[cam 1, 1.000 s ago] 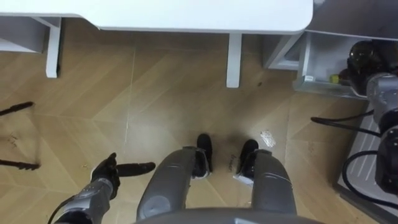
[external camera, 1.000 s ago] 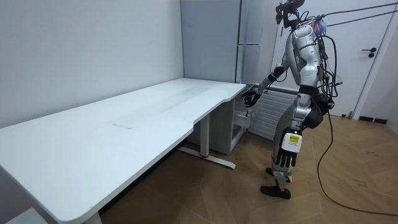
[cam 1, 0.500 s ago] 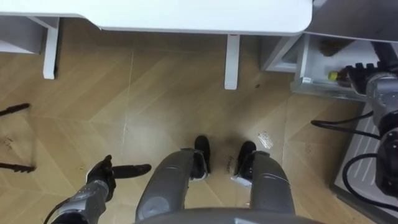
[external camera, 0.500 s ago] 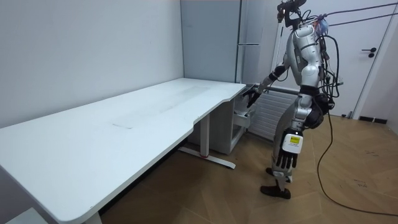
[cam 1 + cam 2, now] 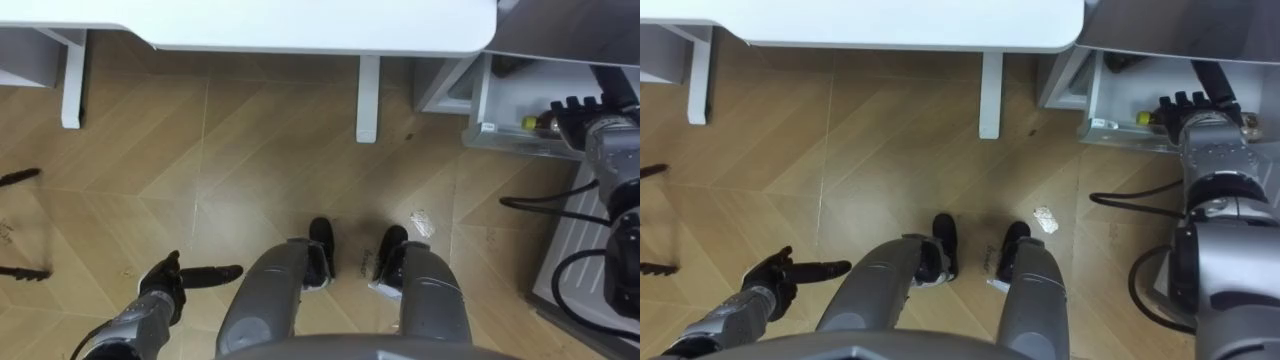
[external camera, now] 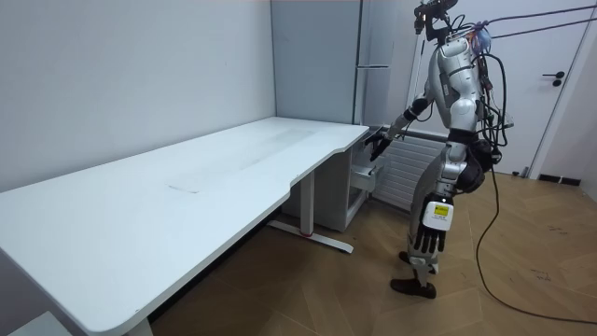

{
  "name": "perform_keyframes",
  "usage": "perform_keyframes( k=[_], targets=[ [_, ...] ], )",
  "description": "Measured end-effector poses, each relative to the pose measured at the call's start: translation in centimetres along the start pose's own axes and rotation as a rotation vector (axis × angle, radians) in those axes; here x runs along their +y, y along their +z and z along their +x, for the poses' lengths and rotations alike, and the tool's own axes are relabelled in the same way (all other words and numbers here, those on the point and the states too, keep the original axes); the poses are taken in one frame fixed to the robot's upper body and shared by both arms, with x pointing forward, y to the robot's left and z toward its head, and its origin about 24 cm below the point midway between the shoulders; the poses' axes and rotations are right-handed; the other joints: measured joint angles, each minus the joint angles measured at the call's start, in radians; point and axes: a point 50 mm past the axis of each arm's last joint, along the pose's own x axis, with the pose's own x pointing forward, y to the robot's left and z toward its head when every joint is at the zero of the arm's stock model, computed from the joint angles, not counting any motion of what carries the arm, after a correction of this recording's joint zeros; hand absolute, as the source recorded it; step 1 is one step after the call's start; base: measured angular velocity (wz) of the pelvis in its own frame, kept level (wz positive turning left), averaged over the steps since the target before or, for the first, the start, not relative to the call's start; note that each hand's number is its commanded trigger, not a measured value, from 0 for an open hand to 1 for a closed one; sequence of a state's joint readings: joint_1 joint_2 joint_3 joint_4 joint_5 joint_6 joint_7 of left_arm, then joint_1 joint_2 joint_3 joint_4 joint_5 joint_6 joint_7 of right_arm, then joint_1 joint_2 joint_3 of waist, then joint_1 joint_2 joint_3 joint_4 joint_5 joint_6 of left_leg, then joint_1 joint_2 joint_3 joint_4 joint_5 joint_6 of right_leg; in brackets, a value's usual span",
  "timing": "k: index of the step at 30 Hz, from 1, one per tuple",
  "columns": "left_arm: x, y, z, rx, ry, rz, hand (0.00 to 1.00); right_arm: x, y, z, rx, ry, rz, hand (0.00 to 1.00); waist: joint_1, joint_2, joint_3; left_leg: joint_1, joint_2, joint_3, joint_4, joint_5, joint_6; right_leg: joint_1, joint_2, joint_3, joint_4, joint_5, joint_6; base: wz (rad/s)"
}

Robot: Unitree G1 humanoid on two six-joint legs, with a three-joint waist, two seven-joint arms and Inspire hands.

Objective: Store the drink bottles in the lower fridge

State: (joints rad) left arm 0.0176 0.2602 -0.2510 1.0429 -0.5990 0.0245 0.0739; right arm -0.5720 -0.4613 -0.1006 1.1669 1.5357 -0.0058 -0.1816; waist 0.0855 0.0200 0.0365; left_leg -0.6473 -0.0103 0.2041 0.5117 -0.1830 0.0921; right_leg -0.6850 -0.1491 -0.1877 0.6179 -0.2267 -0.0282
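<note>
Wood floor point(image 5: 250, 150) beside the white desk point(image 5: 300, 20), and the right hand point(image 5: 1188, 108), fingers loose and empty, sits at the open fridge compartment point(image 5: 1090, 90), just beside a yellow-capped bottle point(image 5: 1145, 117) inside, while the left hand point(image 5: 160, 290) hangs open low.

An office-like rm w/ home fittings is shown: a long white desk point(image 6: 215, 173) is set along a bare wall point(image 6: 121, 75), a tall grey fridge point(image 6: 317, 56) is placed beyond the desk's far end, herringbone wood floor point(image 5: 250, 170) is laid, and a white door point(image 6: 564, 103) is seen at the room view's right.

Yellow-capped drink point(image 5: 1146, 117) in open fridge point(image 5: 1092, 92)
</note>
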Motion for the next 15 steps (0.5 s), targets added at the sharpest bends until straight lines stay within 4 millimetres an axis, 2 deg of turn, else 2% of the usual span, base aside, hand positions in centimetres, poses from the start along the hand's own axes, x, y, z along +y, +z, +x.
perform_keyframes(
  k=[9,13,14,15],
  targets=[
    [0.1,-0.3,-0.3,-0.014,-0.023,-0.008,0.00,-1.5,0.0,-0.4,0.003,0.052,0.006,0.00,-0.010,-0.008,-0.0016,-0.004,0.000,-0.008,0.009,-0.001,0.000,0.003,0.000,-0.004,0.003,0.000,0.000,0.02],
    [1.1,-0.8,-0.6,-0.016,0.000,-0.002,0.00,-3.6,-0.7,-0.8,0.006,0.045,0.008,0.00,-0.031,-0.025,-0.0130,-0.003,0.007,-0.011,0.009,-0.002,-0.002,0.012,0.014,-0.005,-0.004,0.002,0.000,0.00],
    [1.2,-0.8,-0.7,-0.016,0.008,-0.003,0.00,-4.0,-0.8,-0.9,0.006,0.041,0.007,0.00,-0.034,-0.024,-0.0135,-0.003,0.011,-0.014,0.010,-0.002,-0.002,0.019,0.017,-0.008,-0.014,0.007,-0.001,-0.04],
    [1.5,-0.9,-0.7,-0.018,0.024,-0.011,0.00,-5.1,-1.0,-1.0,0.011,0.018,-0.001,0.00,-0.035,-0.027,-0.0171,0.000,0.017,-0.016,0.008,-0.002,-0.003,0.027,0.022,-0.012,-0.028,0.014,-0.003,-0.04]
  ],
)
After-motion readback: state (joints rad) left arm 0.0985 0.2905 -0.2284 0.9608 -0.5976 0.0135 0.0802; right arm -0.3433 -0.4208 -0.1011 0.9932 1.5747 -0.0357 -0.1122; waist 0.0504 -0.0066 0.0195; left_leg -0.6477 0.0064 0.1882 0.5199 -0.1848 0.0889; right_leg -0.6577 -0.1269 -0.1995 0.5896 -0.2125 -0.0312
